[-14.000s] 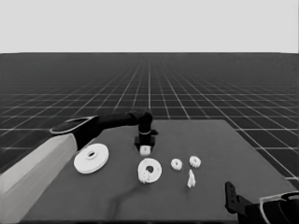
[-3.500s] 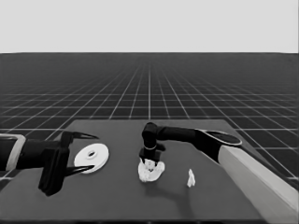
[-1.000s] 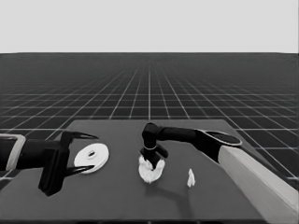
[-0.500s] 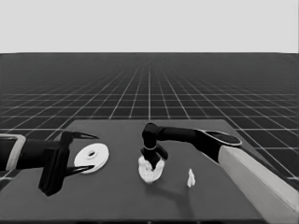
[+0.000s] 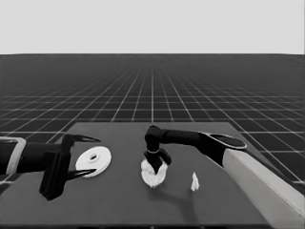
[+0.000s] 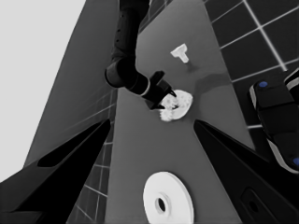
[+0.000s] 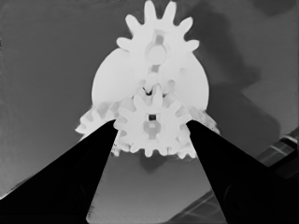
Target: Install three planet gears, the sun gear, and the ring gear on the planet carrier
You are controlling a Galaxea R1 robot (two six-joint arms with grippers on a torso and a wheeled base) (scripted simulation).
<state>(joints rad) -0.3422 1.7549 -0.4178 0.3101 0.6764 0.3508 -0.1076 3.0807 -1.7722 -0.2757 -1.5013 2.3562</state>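
Observation:
The smaller round part [image 5: 153, 175] [image 7: 110, 79] lies mid-table with three small gears on it: one on the far side [image 7: 156, 39] and two [image 7: 93, 123] [image 7: 203, 121] partly hidden by my fingers. My right gripper [image 5: 157, 165] [image 7: 152, 125] stands right over it, shut on a fourth small gear [image 7: 152, 122] at its middle. The larger round part [image 5: 94, 161] [image 6: 167, 204] lies flat to the left, under my waiting left gripper [image 5: 90, 156] [image 6: 152, 122], which is open and holds nothing.
A thin white piece [image 5: 194, 182] [image 6: 181, 52] stands to the right of the gear stack. My right arm [image 5: 248, 171] crosses the table's right half. Dark machinery with blue lights [image 6: 280, 121] shows past the table's edge.
Over the last second the right gripper has stayed at the smaller round part with hardly any motion. Long before, the left arm reached over the table and gears lay loose; it has since drawn back.

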